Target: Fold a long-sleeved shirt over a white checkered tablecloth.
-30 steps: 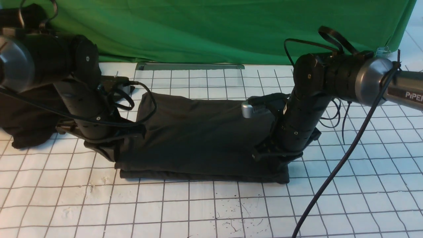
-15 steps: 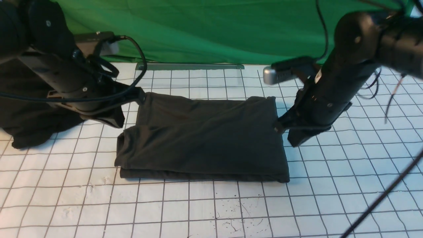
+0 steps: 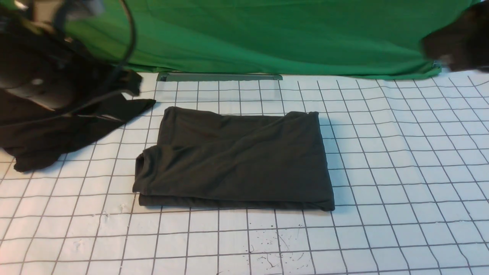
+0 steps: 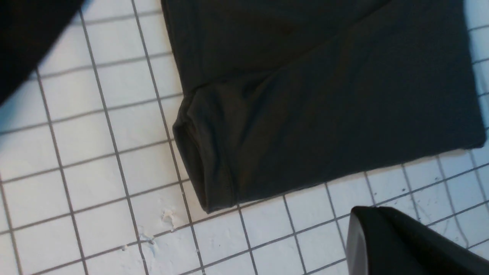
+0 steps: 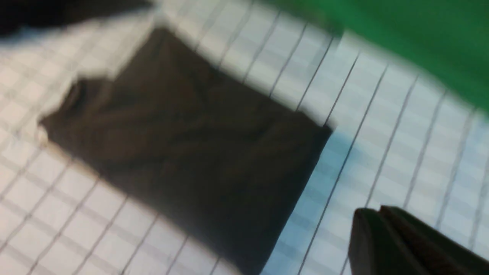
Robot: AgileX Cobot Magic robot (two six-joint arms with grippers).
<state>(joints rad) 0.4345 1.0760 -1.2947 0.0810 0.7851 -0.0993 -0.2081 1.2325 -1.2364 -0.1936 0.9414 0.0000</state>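
Front view: the dark brown-grey jersey long-sleeved shirt [image 3: 244, 164] lies as a compact folded bundle on the white tablecloth with a thin grey grid [image 3: 191, 244], apart from the blackish heap of cloth [image 3: 49, 141]. Both pincers are closed and hold nothing: left gripper [image 4: 386, 229], right gripper [image 5: 382, 229]. The step in hand appears to be retraction after a fold. Lift each arm clear of the fabric before moving it sideways; a low fingertip could snag the upper layer. Leave the bundle undisturbed during withdrawal. Then inspect the edges: the upper layer runs slantwise, and its left end is rucked (a likely point for slippage). If correction is required, open the jaws, pinch only the upper layer, draw it level and release it close to the cloth.
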